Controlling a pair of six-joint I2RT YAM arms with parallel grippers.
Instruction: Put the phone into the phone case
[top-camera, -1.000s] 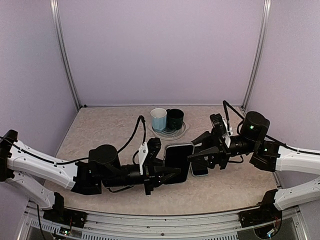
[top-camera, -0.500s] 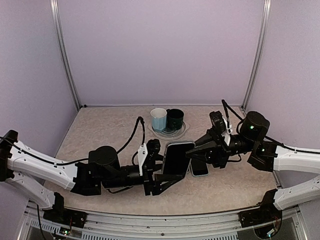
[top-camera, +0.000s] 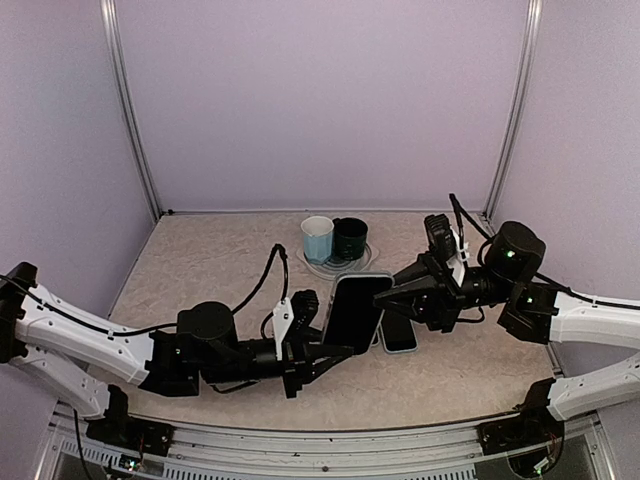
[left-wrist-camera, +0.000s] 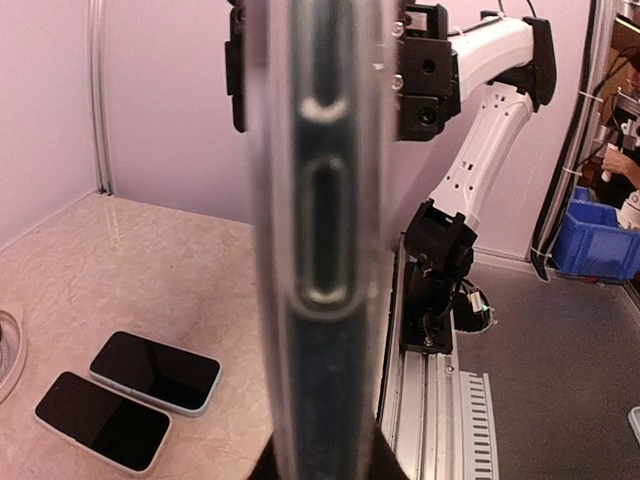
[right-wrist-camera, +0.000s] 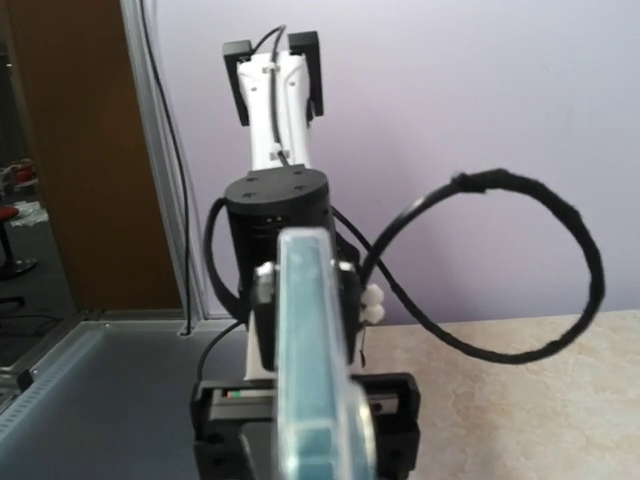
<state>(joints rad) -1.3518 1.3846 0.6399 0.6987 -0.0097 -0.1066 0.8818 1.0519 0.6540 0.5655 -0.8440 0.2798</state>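
Phone (top-camera: 355, 312) higher, between both end effectors (top-camera: 325, 352) (top-camera: 392, 297)

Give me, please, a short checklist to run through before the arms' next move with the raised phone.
1. Left gripper holds the phone at its lower end: ok.
2. Right gripper clamps its right edge: ok.
3. Phone is off the table: ok.
4. Clear case seated all round the phone: cannot tell; only one blurred edge shows.
5. Spare phones lie flat, apart from the held one: ok.
6. Cups stand behind, out of the way: ok.
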